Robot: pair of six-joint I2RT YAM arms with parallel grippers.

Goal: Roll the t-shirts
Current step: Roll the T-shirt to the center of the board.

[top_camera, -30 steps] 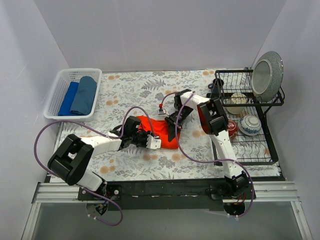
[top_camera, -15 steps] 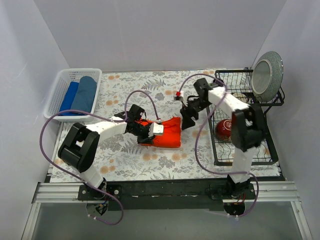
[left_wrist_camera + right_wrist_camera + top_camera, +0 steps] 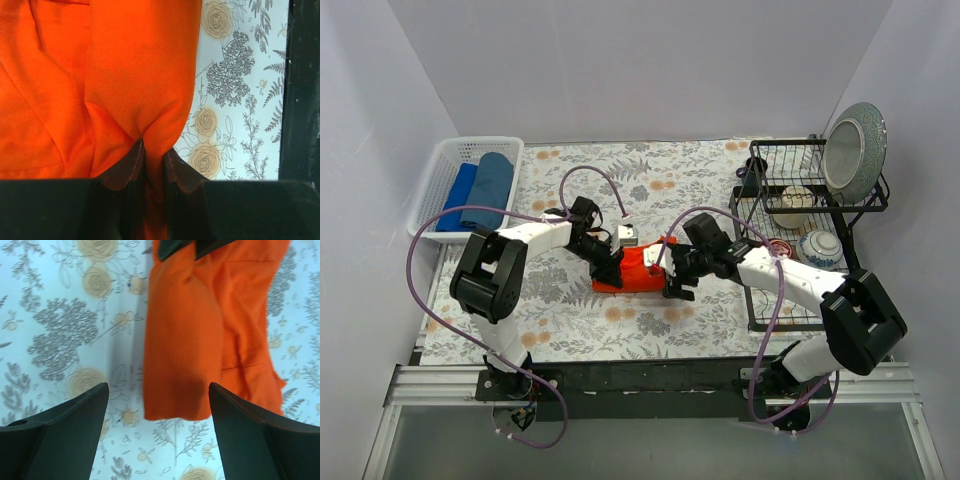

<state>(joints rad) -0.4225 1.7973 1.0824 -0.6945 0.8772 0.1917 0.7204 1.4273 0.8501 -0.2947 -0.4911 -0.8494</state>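
Observation:
The orange-red t-shirt lies as a short folded bundle in the middle of the floral mat. My left gripper is at its left end, shut on a pinched fold of the orange fabric; the pinch shows at the left gripper. My right gripper is at the bundle's right end, open, with its fingers wide on either side of the shirt's near edge and nothing held in the right gripper. Two blue t-shirts, royal blue and teal-blue, lie rolled in the white basket.
A black dish rack stands at the right with a grey plate upright and small bowls inside. The white basket sits at the back left corner. Purple cables loop over both arms.
The right gripper has opened and risen a little near the shirt's right end. The left gripper has kept hold and barely moved; the shirt looks about the same.

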